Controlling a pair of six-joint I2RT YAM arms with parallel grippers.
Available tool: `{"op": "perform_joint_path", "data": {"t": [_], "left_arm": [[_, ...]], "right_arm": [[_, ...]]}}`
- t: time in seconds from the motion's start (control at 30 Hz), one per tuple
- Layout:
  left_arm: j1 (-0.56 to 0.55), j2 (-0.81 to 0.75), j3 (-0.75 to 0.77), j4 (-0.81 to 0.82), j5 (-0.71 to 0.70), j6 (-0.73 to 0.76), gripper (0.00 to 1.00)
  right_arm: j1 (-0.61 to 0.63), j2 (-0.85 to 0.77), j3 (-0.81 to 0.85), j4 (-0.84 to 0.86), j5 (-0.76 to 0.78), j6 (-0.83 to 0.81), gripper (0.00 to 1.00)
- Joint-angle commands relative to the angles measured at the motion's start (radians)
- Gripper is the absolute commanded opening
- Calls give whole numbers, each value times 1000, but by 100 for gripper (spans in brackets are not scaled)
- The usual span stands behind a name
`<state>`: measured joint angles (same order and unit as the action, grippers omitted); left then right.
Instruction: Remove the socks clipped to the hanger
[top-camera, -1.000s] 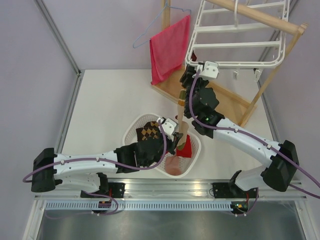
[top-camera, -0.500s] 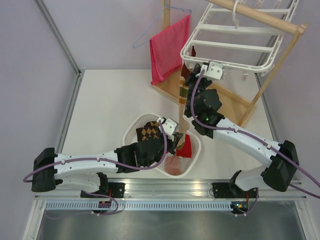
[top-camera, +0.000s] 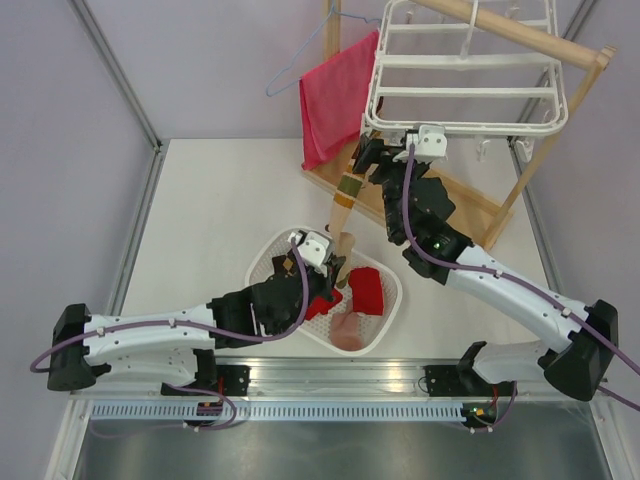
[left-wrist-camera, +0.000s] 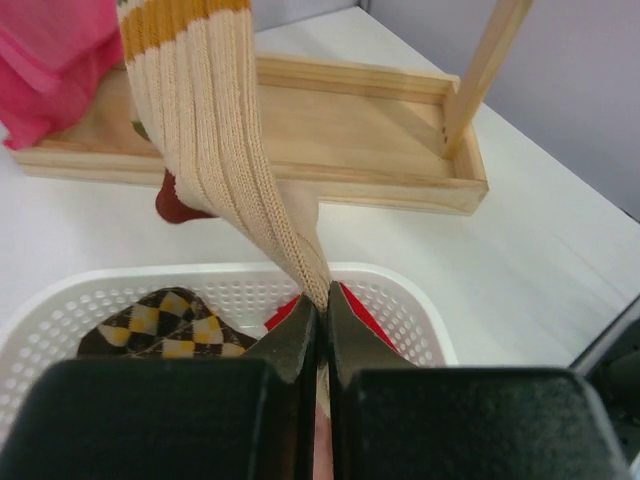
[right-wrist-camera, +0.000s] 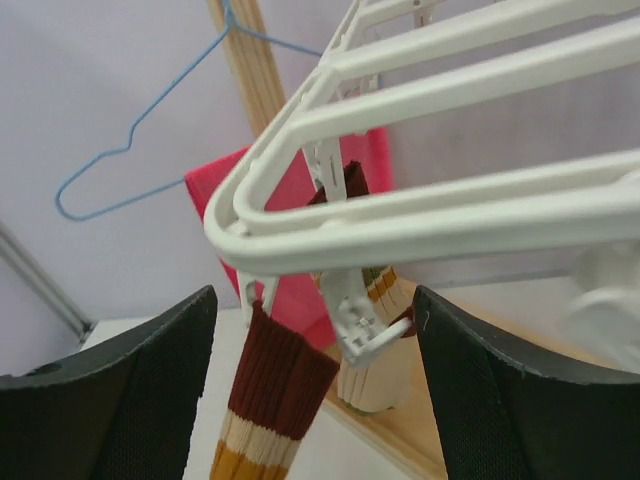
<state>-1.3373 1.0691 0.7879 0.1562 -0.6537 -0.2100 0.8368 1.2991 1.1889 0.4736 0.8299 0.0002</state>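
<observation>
The white hanger hangs from the wooden stand at the back right. A striped sock with a brown cuff, orange and cream bands is clipped at the hanger's near-left corner and stretched taut down to my left gripper. The left gripper is shut on the sock's cream toe above the basket. My right gripper is open, its fingers on either side of the corner clip that holds the brown cuff. A second sock hangs clipped behind.
A white basket near the front holds an argyle sock, a red sock and a pale pink sock. A red-pink towel on a blue wire hanger and the wooden stand base lie behind.
The left gripper has pulled the sock's toe left, so the sock now slants. The hanger has swung back level. The right gripper stays at the corner.
</observation>
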Motion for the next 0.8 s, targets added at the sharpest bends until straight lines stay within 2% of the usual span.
{"op": "perform_joint_path", "data": {"t": [0.0, 0.13, 0.3, 0.53, 0.67, 0.77], "left_arm": [[6, -41, 40, -12, -96, 86, 2], [17, -46, 50, -26, -100, 115, 2], [17, -90, 30, -64, -74, 69, 2], [15, -90, 16, -78, -37, 26, 2], [15, -83, 22, -87, -57, 31, 2], [15, -83, 24, -90, -47, 29, 2]], "right_arm": [[8, -60, -51, -136, -147, 96, 83], [16, -153, -182, -145, -207, 167, 83], [16, -362, -311, -171, -216, 211, 83], [16, -607, -331, -326, -261, 188, 82], [16, -748, -356, -366, -189, 188, 81], [18, -825, -364, -377, -68, 149, 80]]}}
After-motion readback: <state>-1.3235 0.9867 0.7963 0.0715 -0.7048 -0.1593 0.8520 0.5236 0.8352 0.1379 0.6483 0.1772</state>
